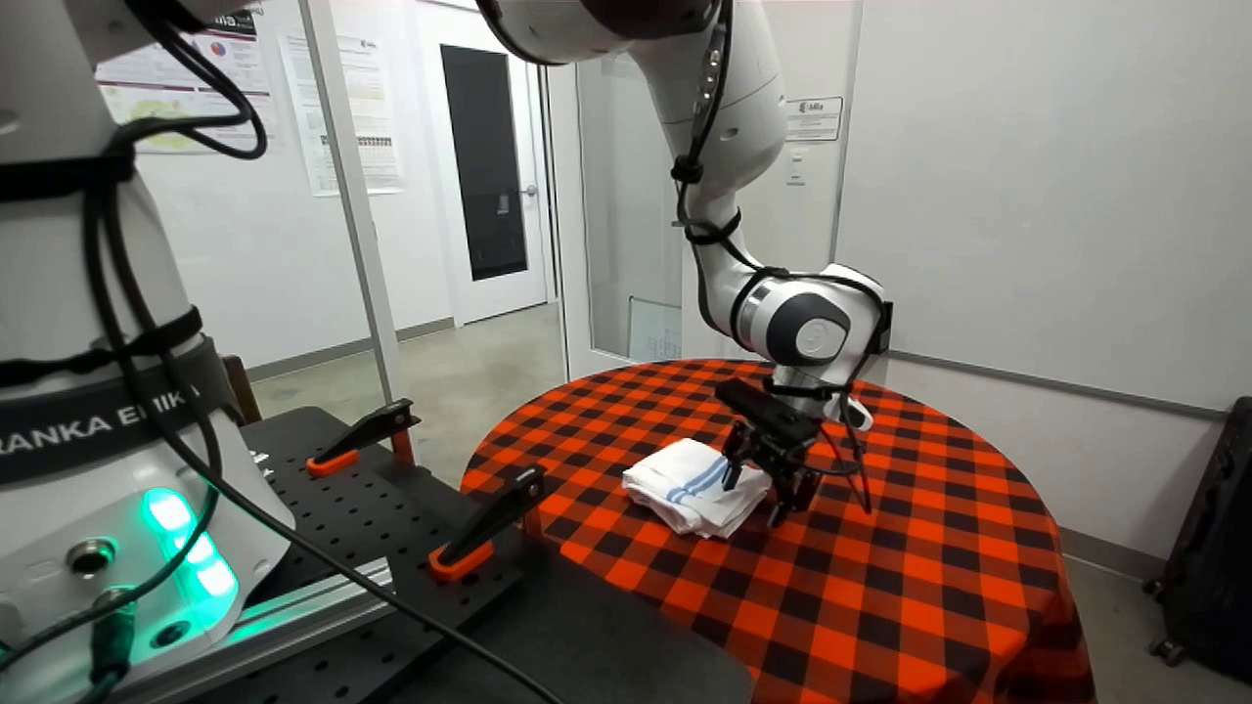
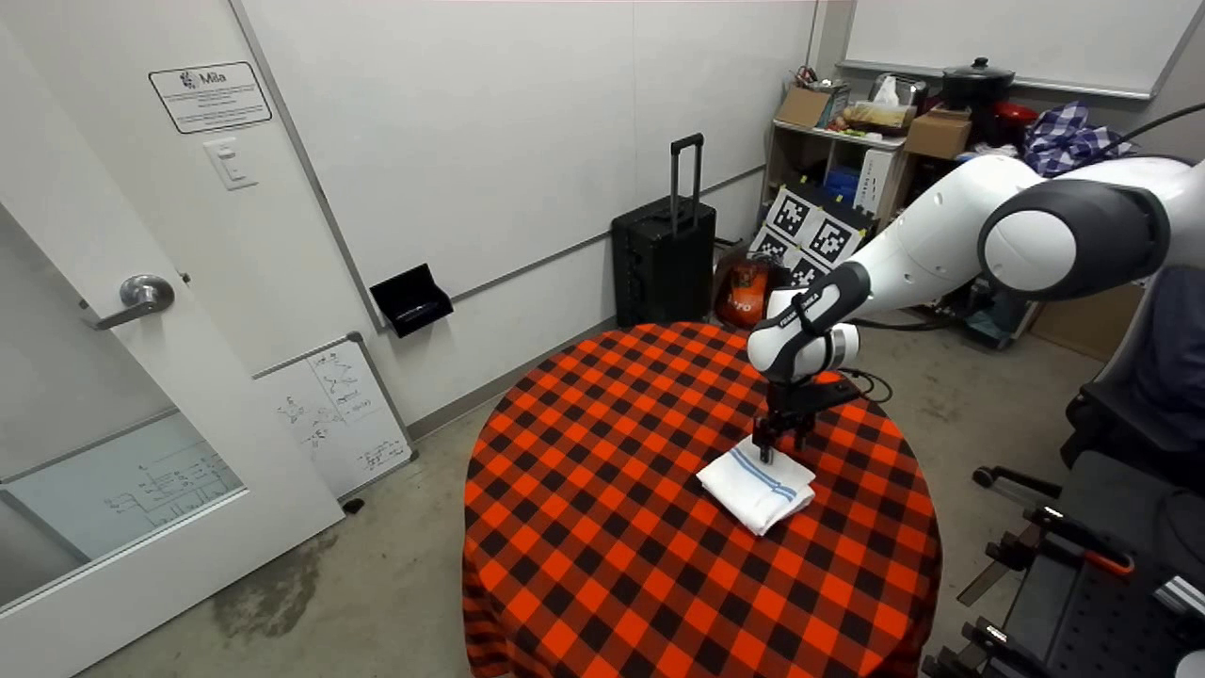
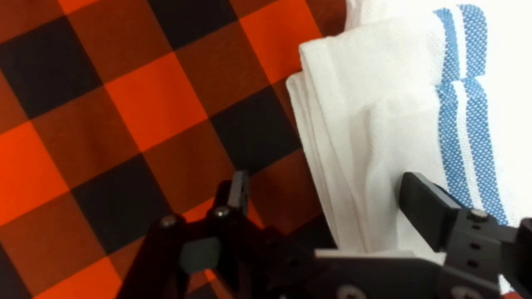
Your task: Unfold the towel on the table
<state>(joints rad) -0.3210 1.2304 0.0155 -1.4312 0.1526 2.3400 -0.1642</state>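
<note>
Plaid-covered, the table [image 2: 602,508] is bearing the folded towel [image 2: 753,499] near its middle; a grasp is seemingly being lined up — next calling, probably, for a top-layer pinch; the towel is looking near-square, no clear long axis; the gripper [image 3: 325,182], wide and empty, is straddling its layered edge; blue stripes [image 3: 482,141] are pointing roughly toward the bench [image 1: 616,636].
</note>
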